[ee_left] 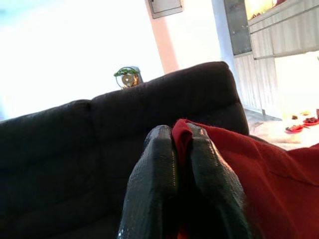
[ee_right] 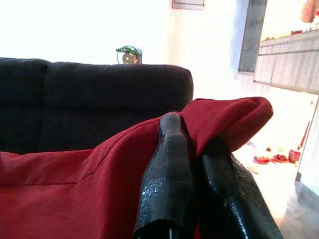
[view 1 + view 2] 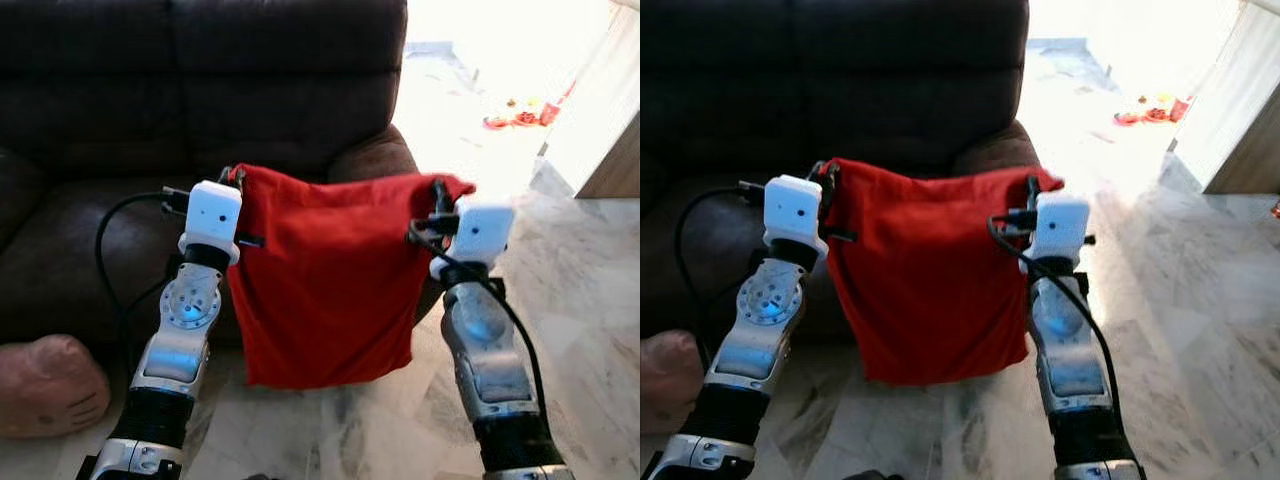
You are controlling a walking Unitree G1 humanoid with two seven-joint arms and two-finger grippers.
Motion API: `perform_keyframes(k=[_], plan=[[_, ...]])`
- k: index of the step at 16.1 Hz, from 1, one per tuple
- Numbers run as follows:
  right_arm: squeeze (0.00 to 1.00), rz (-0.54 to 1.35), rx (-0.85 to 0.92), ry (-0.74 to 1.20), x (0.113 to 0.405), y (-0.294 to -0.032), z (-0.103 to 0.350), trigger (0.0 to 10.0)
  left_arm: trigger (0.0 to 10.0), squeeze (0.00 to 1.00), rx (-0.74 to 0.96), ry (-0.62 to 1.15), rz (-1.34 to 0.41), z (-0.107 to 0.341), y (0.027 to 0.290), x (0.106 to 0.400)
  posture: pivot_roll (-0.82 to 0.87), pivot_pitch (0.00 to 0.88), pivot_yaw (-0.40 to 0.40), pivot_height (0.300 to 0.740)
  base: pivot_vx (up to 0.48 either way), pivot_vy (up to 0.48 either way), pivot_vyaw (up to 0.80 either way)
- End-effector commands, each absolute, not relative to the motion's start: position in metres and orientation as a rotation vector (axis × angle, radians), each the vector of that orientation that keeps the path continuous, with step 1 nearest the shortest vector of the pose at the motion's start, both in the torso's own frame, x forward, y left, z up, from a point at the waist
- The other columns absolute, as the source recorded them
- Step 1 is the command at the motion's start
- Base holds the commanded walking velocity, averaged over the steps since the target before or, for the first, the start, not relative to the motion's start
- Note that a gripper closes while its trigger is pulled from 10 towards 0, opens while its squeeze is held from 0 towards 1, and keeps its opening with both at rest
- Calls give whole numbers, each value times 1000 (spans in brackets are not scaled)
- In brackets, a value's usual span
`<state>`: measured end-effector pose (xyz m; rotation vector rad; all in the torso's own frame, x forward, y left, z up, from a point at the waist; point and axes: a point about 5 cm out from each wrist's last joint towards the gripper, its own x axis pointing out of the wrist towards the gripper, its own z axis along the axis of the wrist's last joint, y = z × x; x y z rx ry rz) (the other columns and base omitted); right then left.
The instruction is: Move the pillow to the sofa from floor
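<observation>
Both grippers, left gripper [image 3: 232, 176] and right gripper [image 3: 440, 188], pinch the red pillow's [image 3: 330, 285] top corners (fingers clamped on fabric); it hangs between them before the sofa [image 3: 150, 90].

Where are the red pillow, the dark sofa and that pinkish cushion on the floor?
red pillow [image 3: 330, 290], left eye view, middle of its face
sofa [image 3: 200, 70], left eye view, backrest
pinkish cushion [image 3: 45, 385], left eye view, its top

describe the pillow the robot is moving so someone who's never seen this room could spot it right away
Find the dark brown sofa. Just before its right armrest, the red pillow hangs above the marble floor, its top corners pinched by the left gripper and right gripper. It is bright red, unlike the pinkish cushion lying on the floor at left.
</observation>
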<state>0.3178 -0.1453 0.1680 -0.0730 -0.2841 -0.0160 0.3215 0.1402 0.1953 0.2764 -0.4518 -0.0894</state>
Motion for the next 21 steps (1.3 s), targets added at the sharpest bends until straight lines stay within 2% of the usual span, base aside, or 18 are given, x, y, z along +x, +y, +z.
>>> perform_keyframes(k=[1,7,9,11,16,21], plan=[[0,-15,-61,-419,317,-145,198,10000,10000,0,279,-556,-83,216,136,319,0,0,-21,740,0,0,0],[0,-8,-79,-409,317,-143,197,10000,10000,0,279,-555,-45,215,139,319,5,0,-18,740,216,0,0],[0,-20,-129,-400,317,-144,194,10000,10000,0,301,-538,-43,214,139,321,7,0,-17,740,304,0,587],[0,-15,-105,-402,317,-143,193,10000,10000,0,295,-540,-45,215,139,321,6,0,-13,740,334,0,800],[0,-28,-78,-394,317,-145,192,10000,10000,0,297,-544,-56,216,138,321,9,0,-10,740,337,0,0],[0,-39,-63,-465,318,-145,214,10000,10000,0,303,-645,-65,247,136,323,12,0,-6,740,338,0,0]])
